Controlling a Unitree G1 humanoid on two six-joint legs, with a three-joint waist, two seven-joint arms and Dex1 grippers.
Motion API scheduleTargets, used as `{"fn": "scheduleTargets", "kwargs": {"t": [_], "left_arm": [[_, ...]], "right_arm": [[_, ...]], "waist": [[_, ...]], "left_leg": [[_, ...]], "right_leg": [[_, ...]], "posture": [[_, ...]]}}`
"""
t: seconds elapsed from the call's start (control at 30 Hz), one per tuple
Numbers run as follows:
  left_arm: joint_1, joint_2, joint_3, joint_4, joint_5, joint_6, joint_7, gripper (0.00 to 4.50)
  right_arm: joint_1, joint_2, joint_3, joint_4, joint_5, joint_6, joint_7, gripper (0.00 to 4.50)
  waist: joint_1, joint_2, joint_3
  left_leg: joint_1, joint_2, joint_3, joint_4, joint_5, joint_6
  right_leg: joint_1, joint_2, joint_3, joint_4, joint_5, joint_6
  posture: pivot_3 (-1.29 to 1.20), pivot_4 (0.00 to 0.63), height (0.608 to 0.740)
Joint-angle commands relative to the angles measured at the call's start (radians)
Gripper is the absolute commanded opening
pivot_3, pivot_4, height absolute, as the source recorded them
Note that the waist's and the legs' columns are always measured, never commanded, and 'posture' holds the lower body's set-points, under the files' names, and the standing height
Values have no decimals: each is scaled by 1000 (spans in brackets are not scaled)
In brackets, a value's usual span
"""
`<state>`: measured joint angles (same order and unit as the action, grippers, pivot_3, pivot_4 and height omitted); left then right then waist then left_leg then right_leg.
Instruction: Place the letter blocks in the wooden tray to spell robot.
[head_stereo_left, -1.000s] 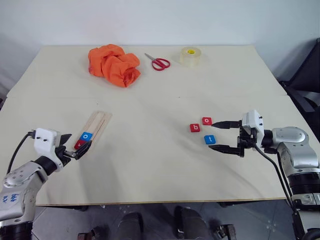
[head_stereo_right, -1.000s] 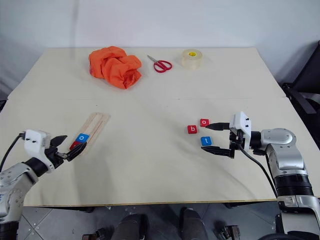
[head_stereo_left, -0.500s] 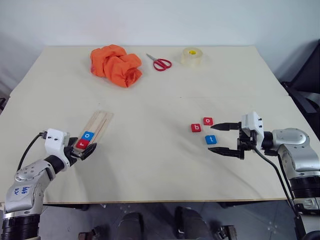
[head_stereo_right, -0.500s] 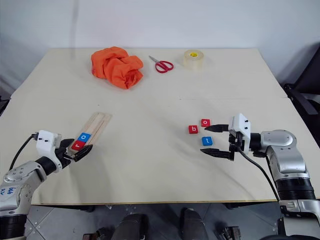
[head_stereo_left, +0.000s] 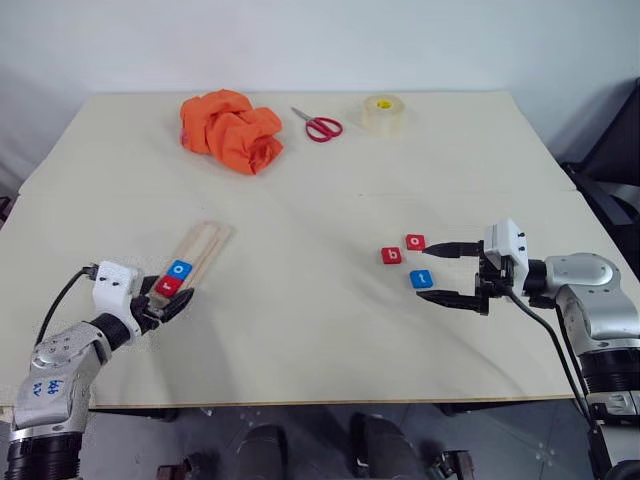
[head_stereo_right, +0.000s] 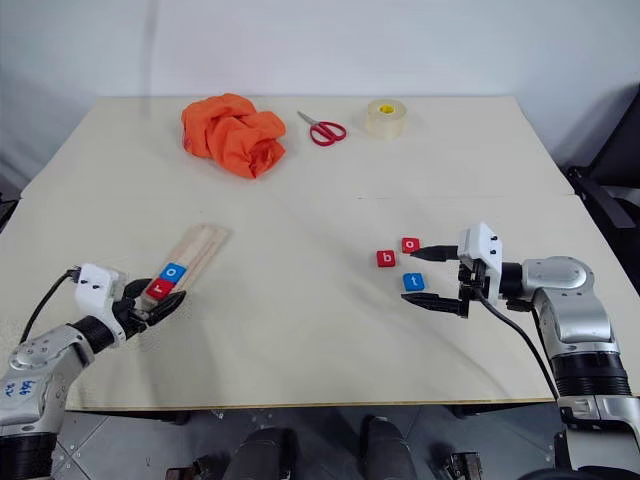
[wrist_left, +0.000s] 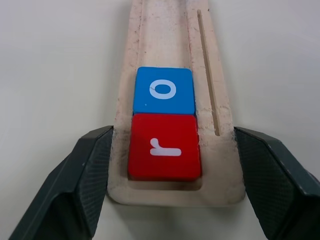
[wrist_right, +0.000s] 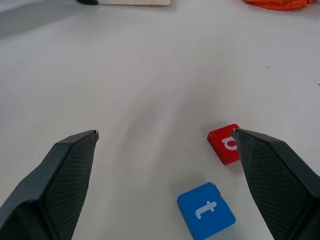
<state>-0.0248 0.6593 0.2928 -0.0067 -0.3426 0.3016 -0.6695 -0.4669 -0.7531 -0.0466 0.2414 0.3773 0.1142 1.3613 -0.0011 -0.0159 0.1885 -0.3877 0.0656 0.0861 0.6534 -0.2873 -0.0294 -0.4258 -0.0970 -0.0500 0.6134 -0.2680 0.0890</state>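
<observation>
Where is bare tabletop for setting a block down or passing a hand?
The broad middle, between the pale wooden tray and the loose red b block, is bare. So is the near edge. Crowded: the far edge with crumpled orange cloth, red-handled scissors and clear tape roll.

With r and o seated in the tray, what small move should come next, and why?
Probably the right gripper, jaws open, should close in on the red b block. The wooden tray holds only the r block and the blue o block, so b comes third. It lies loose beside the red o block and the t block.
</observation>
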Motion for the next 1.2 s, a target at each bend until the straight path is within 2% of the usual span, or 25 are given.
{"fn": "scheduleTargets", "kwargs": {"t": [0.03,0.27,0.37,0.63,0.97,1.07,1.2], "left_arm": [[-6,42,-80,-50,8,-138,-181,3402],[-173,88,-265,-14,31,-180,-427,3402],[-276,69,-344,43,65,-212,-489,3402],[-473,-34,-473,213,150,-313,-546,3402],[-533,-87,-529,296,191,-338,-585,3402],[-539,-107,-529,314,206,-334,-560,4401],[-526,-114,-521,291,206,-325,-547,4461]], "right_arm": [[-17,-14,-24,-10,9,-21,4,4500],[56,-34,-59,-73,23,-21,-12,4500],[117,-46,-88,-130,35,-6,-34,4500],[281,-77,-180,-282,84,38,-70,4500],[392,-81,-244,-371,99,58,-137,4500],[403,-81,-249,-377,101,58,-148,4500],[408,-82,-250,-384,104,59,-159,4500]], "waist": [[1,0,0],[2,0,0],[3,0,0],[7,0,0],[1,-1,0],[2,-1,0],[2,-1,1]], "left_leg": [[-1,0,1,0,0,0],[-1,0,2,-1,0,0],[-1,0,3,0,0,0],[-1,0,4,2,0,1],[-2,0,5,9,-2,3],[-2,0,5,10,-2,4],[-2,0,5,10,-2,4]], "right_leg": [[-1,0,0,0,0,0],[-2,1,1,0,0,0],[-2,1,2,0,0,1],[-2,3,4,1,1,2],[-2,3,6,2,2,5],[-2,3,7,2,3,5],[-2,3,7,3,3,5]], "posture": [[0,150,740],[0,150,740],[0,150,740],[0,150,740],[0,150,740],[0,150,740],[0,150,740]]}}
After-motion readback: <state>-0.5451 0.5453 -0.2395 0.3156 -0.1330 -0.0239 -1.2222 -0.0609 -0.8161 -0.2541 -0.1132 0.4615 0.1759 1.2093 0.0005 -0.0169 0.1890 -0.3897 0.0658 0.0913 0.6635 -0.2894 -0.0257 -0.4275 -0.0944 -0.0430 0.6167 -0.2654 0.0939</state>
